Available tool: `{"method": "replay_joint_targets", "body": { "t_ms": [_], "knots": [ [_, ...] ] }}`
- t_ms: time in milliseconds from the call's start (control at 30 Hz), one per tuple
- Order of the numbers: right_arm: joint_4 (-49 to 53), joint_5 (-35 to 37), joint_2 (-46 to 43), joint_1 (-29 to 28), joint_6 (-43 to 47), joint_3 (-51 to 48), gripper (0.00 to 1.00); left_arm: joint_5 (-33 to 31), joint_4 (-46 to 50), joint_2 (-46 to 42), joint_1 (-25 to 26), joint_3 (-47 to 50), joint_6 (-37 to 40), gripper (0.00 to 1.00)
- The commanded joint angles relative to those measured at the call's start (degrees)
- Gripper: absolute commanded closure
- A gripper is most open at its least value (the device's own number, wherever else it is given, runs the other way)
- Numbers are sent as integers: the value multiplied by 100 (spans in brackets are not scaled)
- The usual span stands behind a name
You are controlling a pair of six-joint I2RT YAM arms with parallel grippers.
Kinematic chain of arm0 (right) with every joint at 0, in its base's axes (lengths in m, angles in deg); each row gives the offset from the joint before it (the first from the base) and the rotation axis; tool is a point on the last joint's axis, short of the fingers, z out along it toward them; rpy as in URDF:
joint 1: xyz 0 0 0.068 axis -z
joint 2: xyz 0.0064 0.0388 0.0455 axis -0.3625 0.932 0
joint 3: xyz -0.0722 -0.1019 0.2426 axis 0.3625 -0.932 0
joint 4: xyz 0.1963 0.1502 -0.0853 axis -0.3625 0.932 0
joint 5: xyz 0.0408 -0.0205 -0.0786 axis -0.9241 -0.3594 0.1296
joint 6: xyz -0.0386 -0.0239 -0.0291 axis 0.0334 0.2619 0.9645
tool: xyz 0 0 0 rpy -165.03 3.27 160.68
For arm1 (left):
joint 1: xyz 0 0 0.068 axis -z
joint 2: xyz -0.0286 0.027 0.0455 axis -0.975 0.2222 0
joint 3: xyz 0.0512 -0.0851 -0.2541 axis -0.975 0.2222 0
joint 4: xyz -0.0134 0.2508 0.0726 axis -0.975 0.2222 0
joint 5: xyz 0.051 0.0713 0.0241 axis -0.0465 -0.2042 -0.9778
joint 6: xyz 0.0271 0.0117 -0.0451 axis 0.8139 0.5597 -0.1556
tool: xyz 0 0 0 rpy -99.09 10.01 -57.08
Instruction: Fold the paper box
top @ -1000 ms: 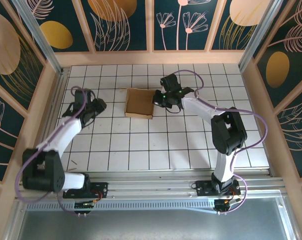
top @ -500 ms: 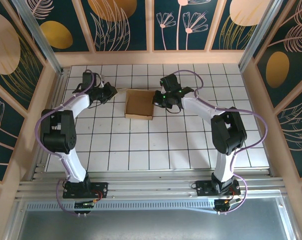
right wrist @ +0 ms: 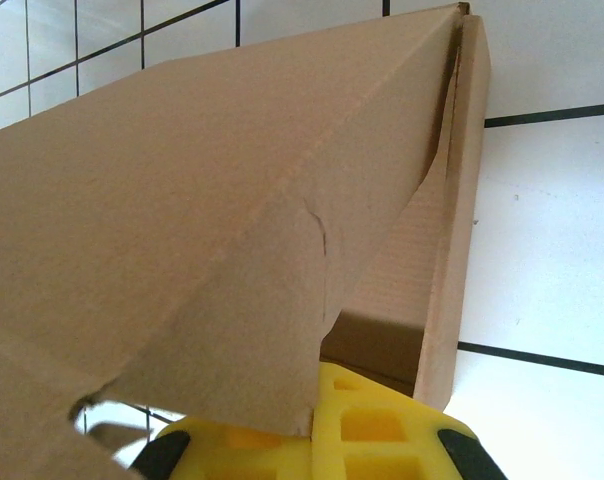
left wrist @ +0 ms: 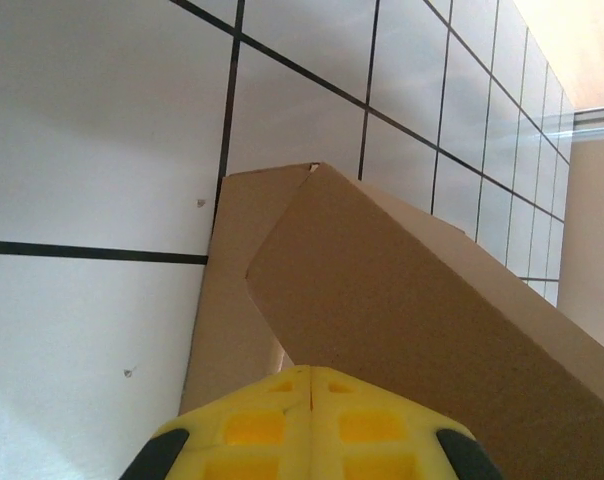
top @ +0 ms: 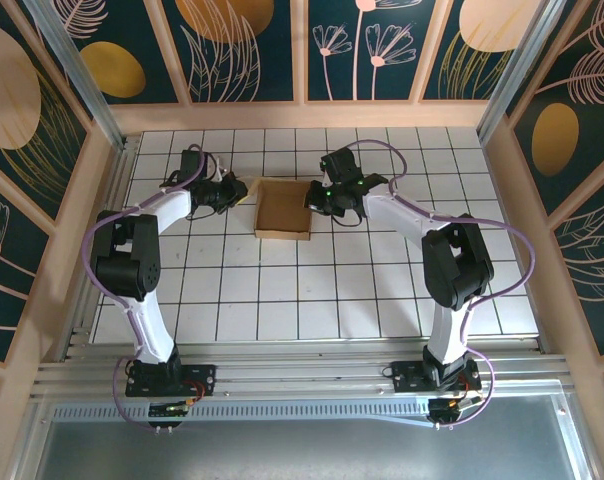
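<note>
- The bench [top: 382, 290], white with a black grid, lies bare between the arm bases and the work.
- The paper box [top: 282, 207] sits past the middle of the bench, directly between the two claws. It is a shallow open tray with its walls up. It is so nearly square that no long axis stands out, and its edges run almost along the grid lines.
- The right claw [top: 315, 198] is at the box's right wall, so the box lies to its left. Its yellow fingers [right wrist: 382, 435] look clenched on a cardboard flap that comes down between them.
- The left claw [top: 234, 192] is at the left wall near the far corner, with the box to its right. Its fingers [left wrist: 252, 425] are pressed together with nothing between them, and the wall rises just ahead.
- Both arms are equally near. The next push most likely goes inward from the left against the right claw's hold.
- The cardboard is plain brown, with no brand, label or writing. The far panels carry only leaf and flower patterns.
</note>
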Motion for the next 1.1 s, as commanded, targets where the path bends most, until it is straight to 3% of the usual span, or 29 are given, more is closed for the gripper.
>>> {"method": "replay_joint_targets", "body": {
  "t_ms": [0,300,867,1067],
  "knots": [
    [34,-15,100,-36,75,162,94,350,-286,-18,66,-34,112,100],
    [-15,-69,170,-67,86,195,94,1041,-714,188,411,-79,4,100],
    [93,2,276,-174,242,263,96,1248,-378,514,858,-720,-105,100],
    [76,-48,318,-192,253,259,97,1271,-857,612,921,-689,-857,100]
  ]
}}
